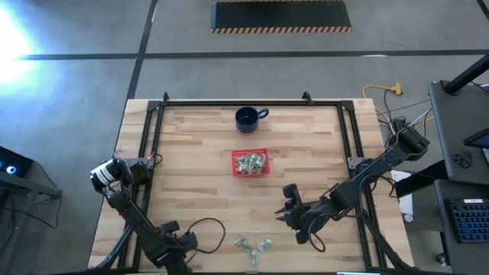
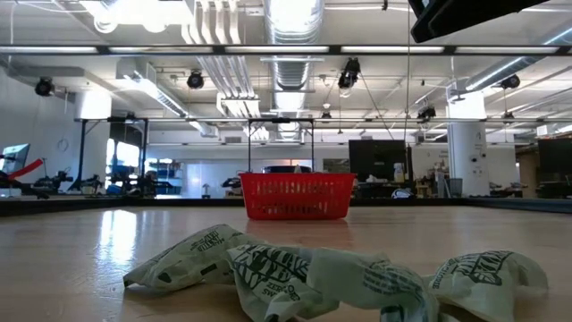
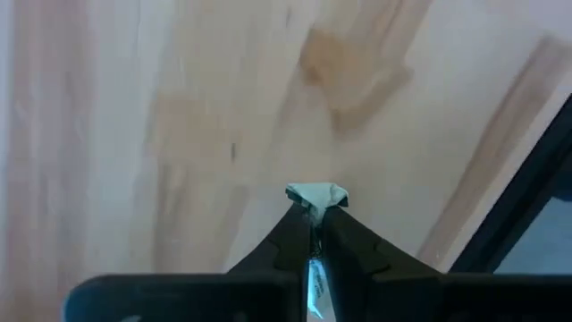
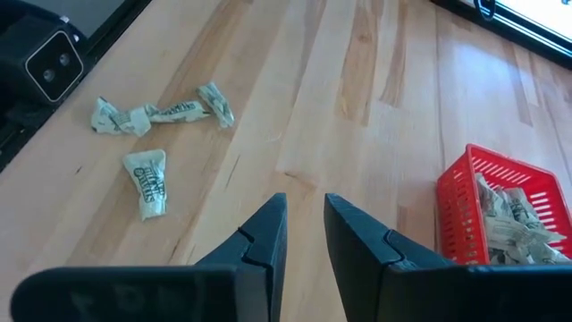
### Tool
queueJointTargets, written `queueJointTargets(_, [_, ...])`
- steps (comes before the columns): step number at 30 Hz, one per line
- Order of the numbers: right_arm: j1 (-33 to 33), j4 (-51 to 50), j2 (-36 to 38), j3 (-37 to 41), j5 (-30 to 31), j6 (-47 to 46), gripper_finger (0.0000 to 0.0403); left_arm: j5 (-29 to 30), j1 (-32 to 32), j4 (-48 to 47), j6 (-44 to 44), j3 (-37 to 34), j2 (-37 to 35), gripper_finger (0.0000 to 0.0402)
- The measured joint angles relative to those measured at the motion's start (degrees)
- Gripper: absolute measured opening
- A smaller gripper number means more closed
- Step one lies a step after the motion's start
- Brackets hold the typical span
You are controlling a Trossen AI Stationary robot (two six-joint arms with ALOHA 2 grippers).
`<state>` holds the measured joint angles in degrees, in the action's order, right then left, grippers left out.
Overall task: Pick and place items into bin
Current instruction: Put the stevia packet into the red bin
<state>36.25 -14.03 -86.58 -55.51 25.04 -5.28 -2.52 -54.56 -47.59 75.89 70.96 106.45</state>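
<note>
Left gripper (image 3: 315, 215) is clamped tight on one of the items (image 3: 316, 194), a crumpled pale green-and-white wrapper pinched right at the fingertips, with bare wood of the worktop (image 1: 199, 168) under it. From above, that arm reaches down along the left edge toward the near-left corner, and its tip is lost against the dark arm there.

Right gripper (image 4: 304, 219) hangs over the wood near the near-right part of the worktop, fingers (image 4: 266, 234) parted by a narrow gap and nothing between them. It points toward the loose wrappers (image 1: 254, 244) lying by the near edge, around the middle: a small cluster of them touching one another, and one more lying just beside the cluster.

The bin (image 1: 250, 162), the little red basket, sits about the centre of the worktop, with a heap of wrappers already inside it (image 4: 511, 219). In the low view it stands upright beyond the near-edge pieces (image 2: 295, 273), well apart from them.

A dark blue mug (image 1: 247, 118) stands near the far edge, behind the bin, handle turned to the right.
</note>
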Motion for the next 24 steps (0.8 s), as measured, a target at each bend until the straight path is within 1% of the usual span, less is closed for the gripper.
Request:
queueJointTargets(4, [0.00,0.21,0.00,0.00,0.00,-0.02,0.0068,5.26,2.01,-2.62,-6.17,0.43,-0.74,0.0010])
queueJointTargets(7, [0.00,1.10,0.00,0.00,0.02,-0.02,0.0068,11.23,4.27,-3.72,-12.33,0.50,-1.53,0.0010])
queueJointTargets(12, [-0.02,1.54,0.01,0.00,0.02,-0.02,0.0068,25.34,9.43,-3.94,-24.68,0.53,-2.99,0.0010])
queueJointTargets(20, [-0.02,1.52,0.00,0.00,0.02,-0.07,0.0068,51.72,19.93,-3.35,-41.70,0.80,-4.50,0.0011])
queueJointTargets(22, [0.00,1.49,0.01,0.00,0.02,-0.07,0.0068,55.64,23.23,-2.02,-45.30,0.81,-4.50,0.0011])
queueJointTargets(24, [-0.02,1.43,-0.01,0.00,0.02,-0.07,0.0068,56.37,26.66,0.75,-49.51,0.83,-4.50,0.0011])
